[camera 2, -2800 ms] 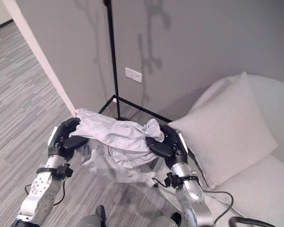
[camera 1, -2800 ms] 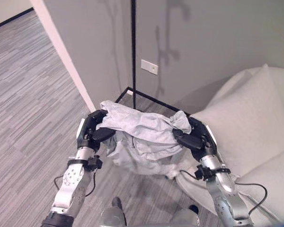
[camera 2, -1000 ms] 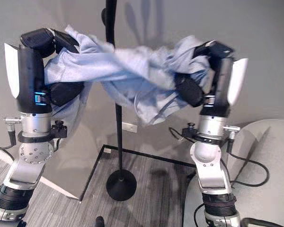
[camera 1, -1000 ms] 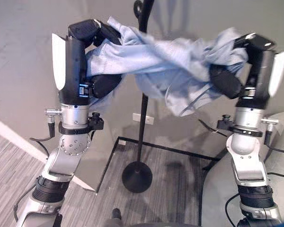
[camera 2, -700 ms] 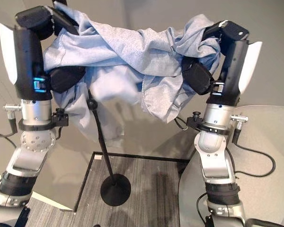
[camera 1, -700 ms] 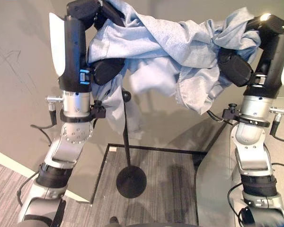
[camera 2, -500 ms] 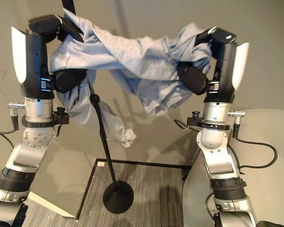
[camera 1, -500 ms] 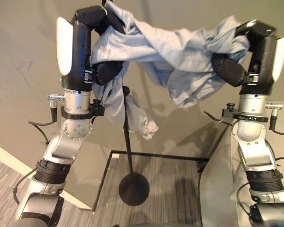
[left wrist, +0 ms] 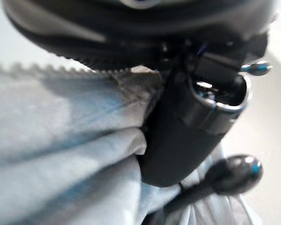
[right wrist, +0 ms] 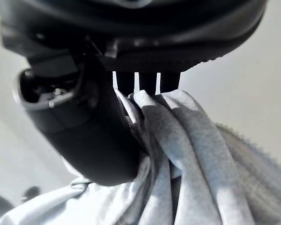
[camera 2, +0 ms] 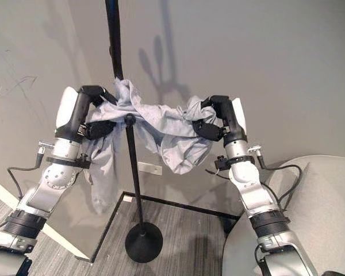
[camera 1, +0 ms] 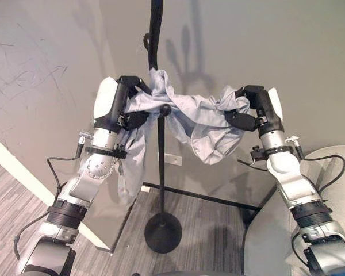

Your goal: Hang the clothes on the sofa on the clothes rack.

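Left hand (camera 1: pixel 122 109) is clamped on one bunched end of the garment (camera 1: pixel 190 118), thumb pinching the cloth against the fingers per the left wrist view. Right hand (camera 1: pixel 254 112) has the other end gripped the same way; in its wrist view folds are squeezed between thumb and fingers.

I've got the garment slung between both hands, up against the clothes rack (camera 1: pixel 159 149). Its middle drapes at the rack's knob-tipped peg (camera 1: pixel 165 108); can't tell if it's truly hooked or just resting. One loose length hangs down beside the pole on the left, another sags lower right of centre.

Handling, my read: light, soft, floppy knit, pale grey-blue, matte, ribbed or serrated edge visible at the wrist. No stiffness, so it follows gravity once released. Shouldn't slip in the hands, but could slide off a smooth rounded peg. Best hold is thick bunched sections, as now.

Rack is a thin black metal pole, round disc base (camera 1: pixel 163 232), glossy peg tips. Sofa (camera 2: pixel 287 230) edge sits lower right, pale and smooth-looking.
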Robot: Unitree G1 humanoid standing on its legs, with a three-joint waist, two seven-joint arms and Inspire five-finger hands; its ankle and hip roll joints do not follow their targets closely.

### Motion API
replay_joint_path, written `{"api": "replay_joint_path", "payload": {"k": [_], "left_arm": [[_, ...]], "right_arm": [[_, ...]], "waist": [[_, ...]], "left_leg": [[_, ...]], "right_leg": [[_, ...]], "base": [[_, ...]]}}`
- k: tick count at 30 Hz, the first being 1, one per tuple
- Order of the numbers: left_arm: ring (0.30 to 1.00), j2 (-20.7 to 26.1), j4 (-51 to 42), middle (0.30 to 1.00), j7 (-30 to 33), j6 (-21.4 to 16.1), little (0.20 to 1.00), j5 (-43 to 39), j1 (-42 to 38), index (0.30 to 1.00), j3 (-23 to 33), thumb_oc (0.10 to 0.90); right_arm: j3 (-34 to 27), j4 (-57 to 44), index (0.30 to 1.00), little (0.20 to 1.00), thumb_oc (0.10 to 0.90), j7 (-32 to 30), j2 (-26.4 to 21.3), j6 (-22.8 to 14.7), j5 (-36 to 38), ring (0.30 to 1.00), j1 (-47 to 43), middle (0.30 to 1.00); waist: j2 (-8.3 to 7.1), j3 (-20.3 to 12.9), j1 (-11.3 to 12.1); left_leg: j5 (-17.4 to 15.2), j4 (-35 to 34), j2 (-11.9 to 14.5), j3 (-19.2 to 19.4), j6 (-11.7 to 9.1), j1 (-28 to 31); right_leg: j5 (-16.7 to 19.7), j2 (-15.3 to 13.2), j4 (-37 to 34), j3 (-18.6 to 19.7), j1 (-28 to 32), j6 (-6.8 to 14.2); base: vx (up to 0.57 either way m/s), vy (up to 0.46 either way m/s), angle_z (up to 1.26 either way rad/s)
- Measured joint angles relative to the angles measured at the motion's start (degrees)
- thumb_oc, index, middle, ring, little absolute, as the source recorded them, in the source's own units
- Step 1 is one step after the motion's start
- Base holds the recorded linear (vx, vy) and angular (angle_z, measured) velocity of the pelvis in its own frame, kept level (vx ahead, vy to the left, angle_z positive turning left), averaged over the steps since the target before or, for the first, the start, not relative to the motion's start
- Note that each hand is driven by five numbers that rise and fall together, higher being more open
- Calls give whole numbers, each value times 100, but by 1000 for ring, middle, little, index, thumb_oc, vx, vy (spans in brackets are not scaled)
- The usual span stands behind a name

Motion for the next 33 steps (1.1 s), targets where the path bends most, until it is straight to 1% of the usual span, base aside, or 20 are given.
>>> {"api": "replay_joint_path", "payload": {"k": [1,2,4,6,7,9,10,11,12,13,15,17,18,20,22,26,27,28,29,33], "left_arm": [[401,-33,-33,401,-72,3,401,-173,41,401,-18,467],[453,-54,-55,453,-93,12,453,-221,84,453,-18,502],[453,-170,-89,453,-128,14,453,-435,163,453,-17,502],[453,-181,-90,453,-156,49,453,-440,167,453,-17,502],[900,-179,-90,900,-156,66,900,-441,166,900,-16,800],[900,-667,-179,900,-194,46,900,-724,533,900,152,800],[900,-1089,-149,900,-204,54,900,-1111,882,900,181,800],[900,-1328,-73,900,-270,115,900,-1475,1094,900,125,800],[900,-1448,-21,900,-316,136,900,-1703,1159,900,89,800],[900,-1711,111,900,-355,156,900,-2118,1259,900,59,800],[900,-1815,313,900,-370,308,900,-2600,1278,900,-13,800],[900,-1879,553,900,-298,524,900,-2899,1285,900,-25,800],[900,-1886,592,900,-284,563,900,-2913,1288,900,-29,800],[900,-1893,919,900,-203,944,900,-3130,1500,900,-37,800],[900,-1904,1030,900,-181,1054,900,-3193,1663,900,-47,800],[900,-1954,1016,900,-158,1046,900,-3315,1733,900,-36,800],[900,-1955,1017,900,-135,1042,900,-3316,1745,900,-14,800],[900,-1956,1017,900,-121,1038,900,-3316,1763,900,3,800],[900,-1966,1015,900,-120,1035,900,-3316,1781,900,35,800],[900,-1979,994,900,-79,1027,900,-3315,1842,900,115,800]], "right_arm": [[1,4,300,300,400,74,94,102,7,300,79,300],[1,4,300,300,400,97,161,135,7,300,134,300],[2,-14,300,300,400,120,292,145,8,300,328,300],[39,-6,300,300,400,192,303,212,8,300,360,300],[37,1,300,300,400,196,303,242,8,300,361,300],[-264,-40,300,300,400,145,780,157,3,300,733,300],[-251,-91,300,300,400,145,1041,123,10,300,1044,300],[-28,-29,300,300,400,221,1100,195,74,300,1206,300],[78,0,300,300,400,254,1150,229,129,300,1267,300],[190,8,300,300,400,296,1276,293,201,300,1383,300],[272,59,300,300,400,321,1385,392,227,300,1414,300],[281,52,300,300,400,281,1386,396,229,300,1414,300],[281,50,300,300,400,276,1386,396,229,300,1414,300],[280,-67,300,300,400,267,1398,420,301,300,1448,300],[283,-111,300,300,400,261,1400,427,450,300,1457,300],[301,-213,300,300,400,260,1402,473,512,300,1521,300],[317,-246,399,399,466,260,1403,478,630,399,1561,399],[318,-274,580,580,587,259,1403,477,668,580,1604,580],[322,-289,900,900,800,259,1403,476,670,900,1626,900],[322,-289,900,900,800,160,1403,527,654,900,1661,900]], "waist": [[1,0,0],[2,-1,-3],[6,-3,4],[7,-2,1],[10,-4,3],[13,-80,-6],[9,-112,-12],[6,-111,-17],[10,-98,-20],[19,-94,-13],[32,-99,-12],[36,-93,-14],[35,-93,-14],[43,-78,-43],[41,-58,-53],[50,-53,7],[54,-52,4],[55,-53,1],[55,-54,-3],[62,-58,-4]], "left_leg": [[14,0,-1,-22,3,-19],[14,-1,-1,-29,3,-17],[-3,-2,-1,-38,30,-16],[-4,-2,-1,-46,32,-20],[-5,-3,-1,-47,34,-20],[-23,-22,5,-41,29,-46],[-39,-21,-2,-44,23,-14],[-37,-18,1,-53,27,-14],[-33,-17,9,-59,30,-23],[-27,-6,12,-57,37,-20],[-23,-8,12,-56,42,-22],[-22,-8,12,-57,43,-24],[-22,-8,12,-57,43,-24],[-24,-7,13,-56,41,-24],[-24,-6,14,-55,40,-24],[-23,-7,13,-58,40,-26],[-25,-8,12,-58,40,-26],[-27,-10,12,-58,39,-26],[-27,-12,12,-57,39,-24],[-27,-22,13,-58,39,-26]], "right_leg": [[0,2,0,-20,-7,0],[0,3,0,-23,-6,0],[-2,3,-1,-38,6,-1],[-2,4,-1,-46,7,-2],[-2,4,-1,-48,10,-2],[-23,1,25,-32,-42,-4],[-23,-2,7,-29,-6,-7],[-29,1,5,-44,0,-16],[-28,10,4,-50,-3,-16],[-27,15,4,-50,2,-19],[-26,16,4,-58,7,-18],[-26,16,4,-57,5,-17],[-26,16,4,-57,5,-17],[-27,16,4,-52,-1,-18],[-28,16,4,-53,-2,-20],[-31,16,3,-72,7,-23],[-31,16,4,-72,7,-23],[-31,16,4,-72,8,-23],[-31,16,4,-72,8,-22],[-31,16,4,-71,9,-22]], "base": [[2,6,6],[2,2,5],[0,0,3],[-16,-2,3],[0,0,0],[9,-15,-2],[-12,-32,-1],[0,0,0],[-13,-23,4],[-6,-8,3],[0,0,0],[0,0,0],[0,0,0],[0,0,0],[0,0,0],[0,0,0],[0,0,0],[0,0,0],[0,0,0],[0,0,0]]}}
